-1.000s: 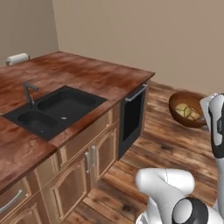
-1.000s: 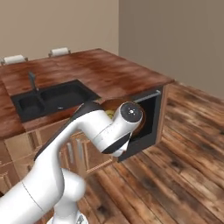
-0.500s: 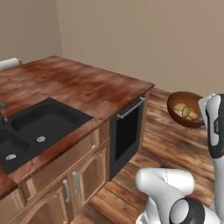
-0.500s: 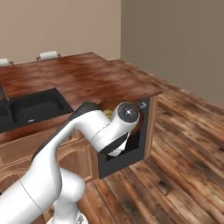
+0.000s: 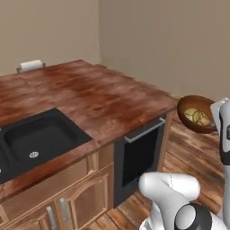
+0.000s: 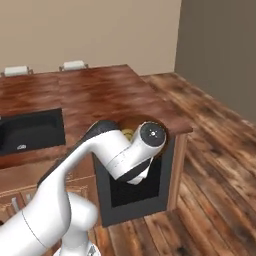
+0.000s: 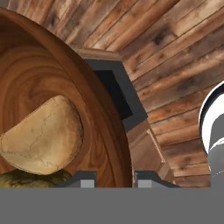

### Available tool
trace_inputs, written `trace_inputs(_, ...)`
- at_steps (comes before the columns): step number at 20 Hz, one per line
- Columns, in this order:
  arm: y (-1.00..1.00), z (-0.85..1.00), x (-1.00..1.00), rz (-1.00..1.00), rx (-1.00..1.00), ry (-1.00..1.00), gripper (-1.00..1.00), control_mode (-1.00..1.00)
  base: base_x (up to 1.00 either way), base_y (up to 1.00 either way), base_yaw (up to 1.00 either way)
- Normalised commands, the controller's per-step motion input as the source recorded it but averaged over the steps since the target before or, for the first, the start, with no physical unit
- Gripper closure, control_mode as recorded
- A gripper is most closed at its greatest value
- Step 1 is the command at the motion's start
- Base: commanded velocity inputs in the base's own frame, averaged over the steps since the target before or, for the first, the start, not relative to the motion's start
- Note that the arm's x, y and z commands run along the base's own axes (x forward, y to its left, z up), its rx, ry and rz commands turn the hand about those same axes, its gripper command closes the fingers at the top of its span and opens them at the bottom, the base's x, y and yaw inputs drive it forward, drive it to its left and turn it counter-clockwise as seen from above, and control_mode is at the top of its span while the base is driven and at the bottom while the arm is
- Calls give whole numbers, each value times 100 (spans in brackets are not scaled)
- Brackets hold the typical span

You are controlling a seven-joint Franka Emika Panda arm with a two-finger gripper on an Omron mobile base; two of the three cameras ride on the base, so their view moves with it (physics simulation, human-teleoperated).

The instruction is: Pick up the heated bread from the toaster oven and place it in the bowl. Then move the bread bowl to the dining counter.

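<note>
The bowl (image 5: 196, 114), round dark-brown wood with swirling grain, hangs in the air just off the right corner of the dining worktop (image 5: 90, 96), above the plank floor (image 5: 193, 157). The heated bread (image 5: 194, 115) lies inside it, golden and cracked. The end effector (image 7: 114, 177) has its fingertips (image 7: 83, 178) either side of the bowl's rim, clamped on it. The worktop is glossy, mottled reddish-brown, with a black sink (image 5: 38, 137) sunk near its front edge and a paper roll (image 5: 30, 65) at the back edge. A closed black oven (image 5: 137, 155) sits below the corner. In the right base view the arm's wrist (image 6: 150, 137) hides most of the bowl. The hand view shows a greenish lump (image 7: 30, 178) under the bread.
</note>
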Motion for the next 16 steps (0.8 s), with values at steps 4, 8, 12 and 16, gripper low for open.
trace_inputs(4,0,0,0,0,0,0,100,100,100,-30,64)
trace_inputs(8,0,0,0,0,0,0,100,100,100,-28,71)
trace_inputs(12,0,0,0,0,0,0,100,100,98,-51,69)
trace_inputs(16,-31,-21,62,26,0,4,100,-100,15,-18,17)
